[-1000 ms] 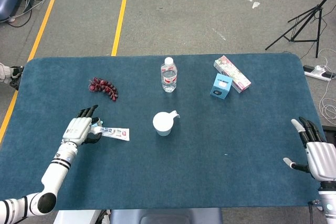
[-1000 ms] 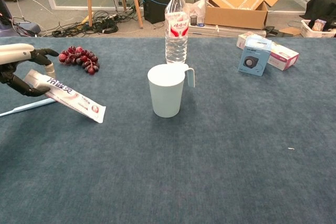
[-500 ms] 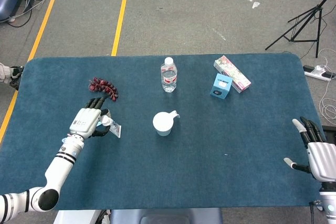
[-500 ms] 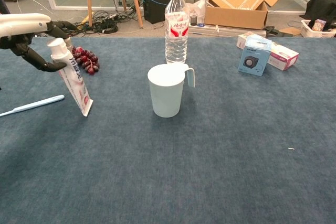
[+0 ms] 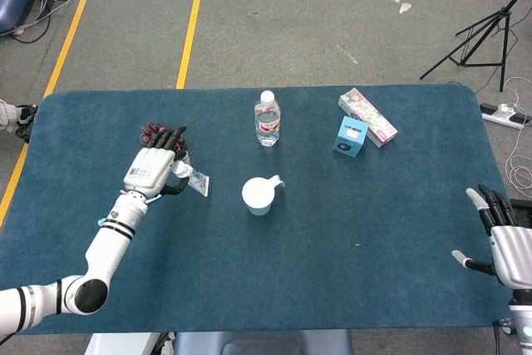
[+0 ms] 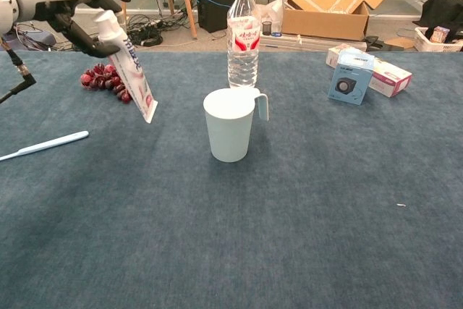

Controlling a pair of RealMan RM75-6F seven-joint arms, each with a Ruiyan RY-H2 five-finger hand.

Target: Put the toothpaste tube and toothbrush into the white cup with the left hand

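Left hand [image 6: 69, 5] was clamped on the cap end of the toothpaste tube [image 6: 134, 77], lifted clear of the surface [image 6: 289, 236], tube hanging tilted with its flat crimped end lowest and pointing toward the white cup [image 6: 230, 125]. In the head view the left hand [image 5: 154, 169] sat toward the left edge, just in front of the grapes [image 5: 150, 130], with the tube [image 5: 194, 180] sticking out toward the cup [image 5: 259, 194], not over it yet. Cup stood upright mid-surface, handle to its right, water bottle [image 6: 244, 32] directly behind it toward the far edge. Toothbrush [image 6: 43, 145] lay flat near the left edge, untouched. Right hand [image 5: 505, 243] idle at the right edge, fingers spread, holding nothing. Blue box [image 6: 351, 76] and pink box [image 6: 383, 74] sat near the far-right corner, out of the way. Risks as I read it: grip is only at the cap, so the tube could swing or twist on transfer and the wide crimp could catch the cup rim. Cup looks light and is unbraced, so a sideways nudge would likely tip or slide it, possibly into the bottle. Coming in too low would hit the cup wall instead of clearing the rim. Releasing early would drop the tube beside the cup.
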